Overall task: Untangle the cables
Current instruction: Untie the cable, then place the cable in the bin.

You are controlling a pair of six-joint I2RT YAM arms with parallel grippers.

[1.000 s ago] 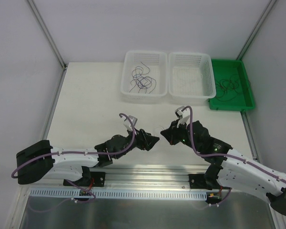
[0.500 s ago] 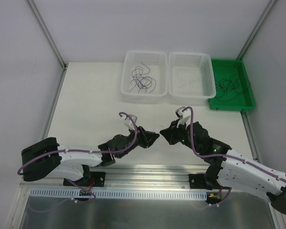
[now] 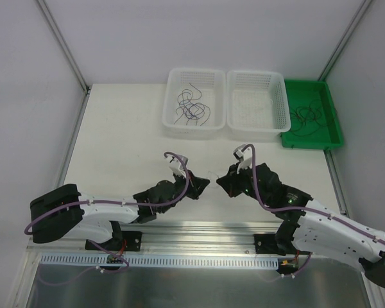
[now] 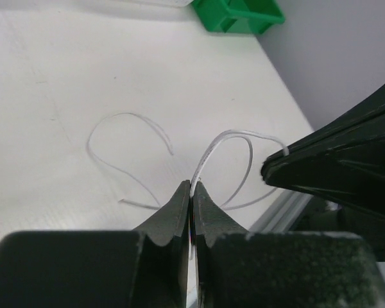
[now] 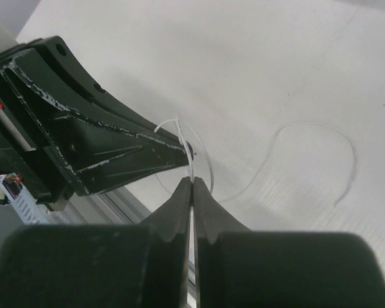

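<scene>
Two thin white cables are tangled above the table near its front edge. My left gripper [image 4: 191, 186] is shut on a white cable [image 4: 234, 136] that arches up from its tips over to my right gripper [image 4: 274, 168]. The right gripper [image 5: 192, 180] is shut on a white cable [image 5: 181, 130] too, tip to tip with the left gripper [image 5: 187, 151]. A second white loop [image 4: 131, 117] hangs in the air beside them. From above, the left gripper [image 3: 207, 184] and right gripper [image 3: 220, 183] nearly touch. Dark curly cables [image 3: 191, 108] lie in the left white basket.
Two white baskets [image 3: 172, 126] [image 3: 257, 131] stand side by side at the back of the table. A green tray [image 3: 332, 137] to their right holds more dark wires [image 3: 306, 117]. A metal rail [image 3: 205, 230] runs along the near edge, under the arms.
My left gripper has moved a little toward the right gripper and shut on the white cable. The right gripper stayed shut and has hardly moved.
</scene>
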